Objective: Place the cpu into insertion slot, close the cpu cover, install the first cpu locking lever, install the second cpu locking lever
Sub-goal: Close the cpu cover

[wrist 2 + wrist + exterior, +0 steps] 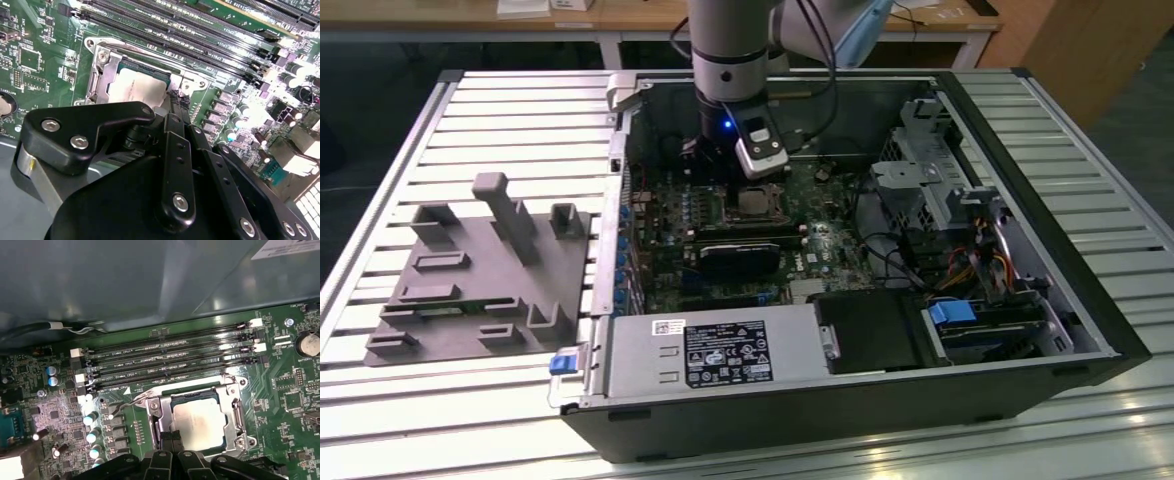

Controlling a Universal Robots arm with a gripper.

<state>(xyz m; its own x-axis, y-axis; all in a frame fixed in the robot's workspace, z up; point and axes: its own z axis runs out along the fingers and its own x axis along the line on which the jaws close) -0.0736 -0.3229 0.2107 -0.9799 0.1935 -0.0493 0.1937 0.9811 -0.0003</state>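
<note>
**Computer case** point(854, 415): open and lying on its side. From the exterior view I have the arm reaching down into it over the board.

**Motherboard** point(285, 390): green, spread beneath and ahead of the fingers.

**Memory slots** point(170, 362): four long black rails beyond the socket from the fingertips. Their long axis runs across the line of my reach.

**Cpu cover** point(234, 412): grey metal frame, lying flat over the socket and just ahead of the fingertips. Its near edge is hidden behind them.

**Insertion slot** point(195, 398): I see only a dark strip at the far edge, under the frame.

**Cpu** point(197, 425): seated in the slot, its pale metal top showing through the cover's cut-out. It lies straight ahead of the fingers and very close.

**Locking lever** point(125, 402): thin wire, off to one side of the fingertips and apart from them. I cannot tell whether it is latched.

**Gripper** point(170, 439): its fingers point(173, 112) are pressed together, and I see nothing between them. They stand at the cover's near edge. Whether they touch it is hidden from me.
</note>
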